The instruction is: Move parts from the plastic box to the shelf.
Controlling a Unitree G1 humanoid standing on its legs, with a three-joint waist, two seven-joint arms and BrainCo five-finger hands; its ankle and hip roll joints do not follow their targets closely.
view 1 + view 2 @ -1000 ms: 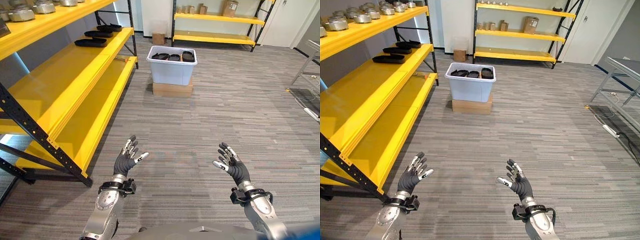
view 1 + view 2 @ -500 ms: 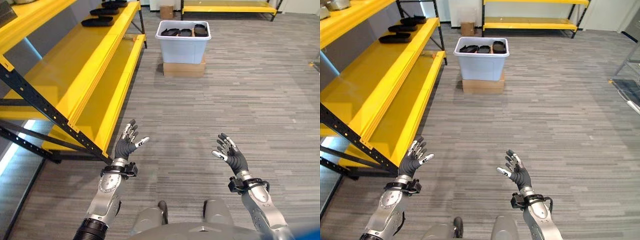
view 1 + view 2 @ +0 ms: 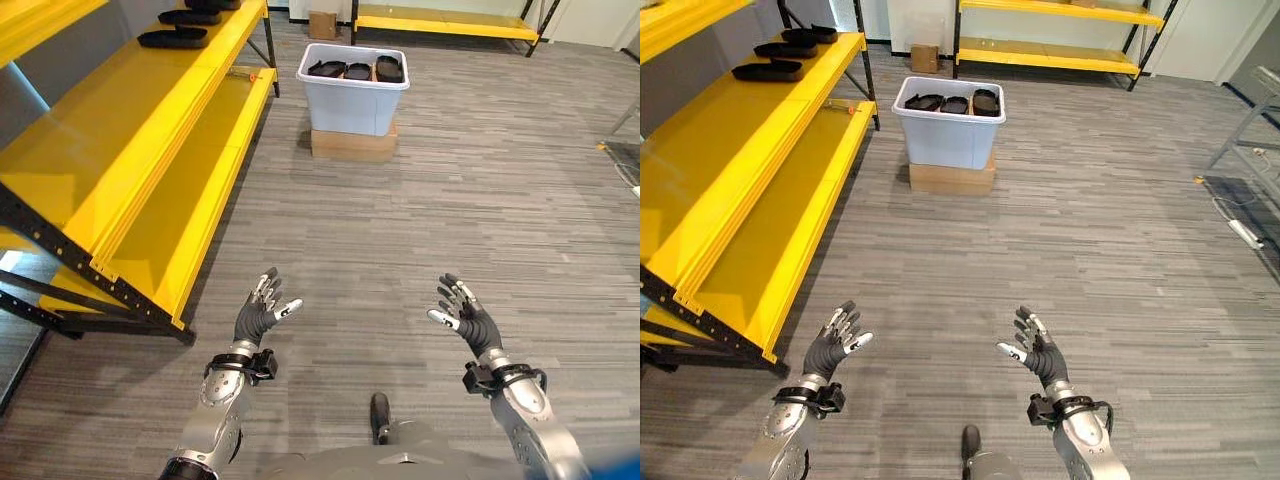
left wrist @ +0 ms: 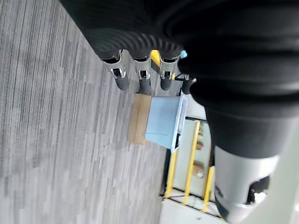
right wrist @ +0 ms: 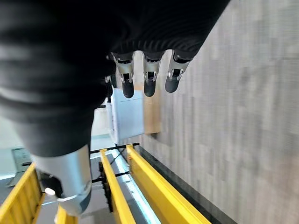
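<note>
The long yellow metal shelf [image 3: 150,130] runs along the left side of the room. Its long way goes from near the robot to far away. Black flat parts [image 3: 172,38] already lie at the far end of its middle board; I count at least two, and more may sit behind them.

The left robot hand [image 3: 259,316] is held up over the grey floor [image 3: 480,180], with straight, spread fingers and nothing in it. It is the one nearer the shelf.

The pale blue-white plastic box [image 3: 351,92] stands well ahead of both hands, in the middle and a bit to the left. It sits on one flat brown cardboard box [image 3: 349,146] on the floor, near the far end of the shelf. Three black parts [image 3: 954,103] lie in it, side by side in a row.

The right robot hand [image 3: 462,318] is up too, wide open and empty.

Both hands are far from the box, so I think the robot must walk forward first. The left hand seems a little nearer to it.
</note>
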